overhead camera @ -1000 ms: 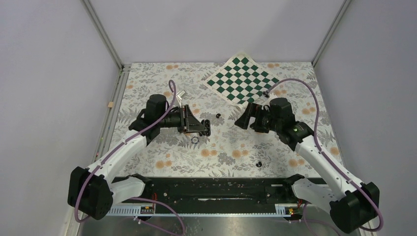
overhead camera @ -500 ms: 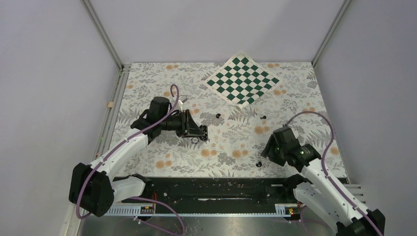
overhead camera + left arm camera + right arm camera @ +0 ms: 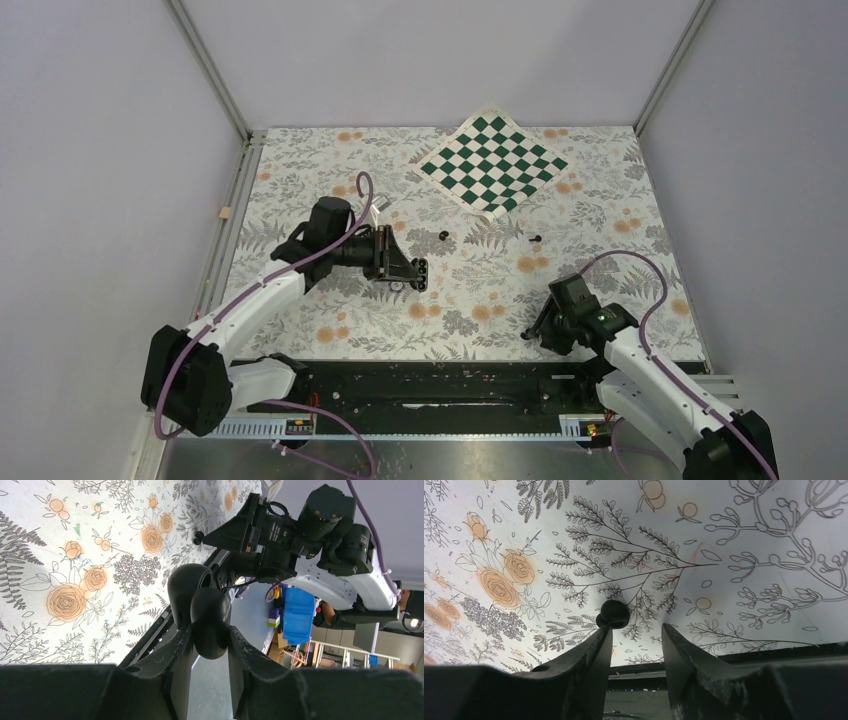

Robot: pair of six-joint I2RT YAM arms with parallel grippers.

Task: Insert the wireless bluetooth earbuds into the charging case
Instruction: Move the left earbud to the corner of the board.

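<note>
The right claw (image 3: 636, 637) hung parted over the floral tabletop (image 3: 744, 555), with one tiny glossy black earbud (image 3: 613, 614) off-centre against one fingertip. It likely needed centring before a gentle close. The left claw (image 3: 206, 637) gripped the small black pebble-like charging case (image 3: 209, 615).

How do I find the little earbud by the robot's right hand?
Look at the flowery table cover and follow it to the near edge on the right side, where the right hand hangs open. Right by one fingertip lies the earbud, a tiny shiny black bean, alone there; two other black specks lie farther back, toward the checkered mat.
</note>
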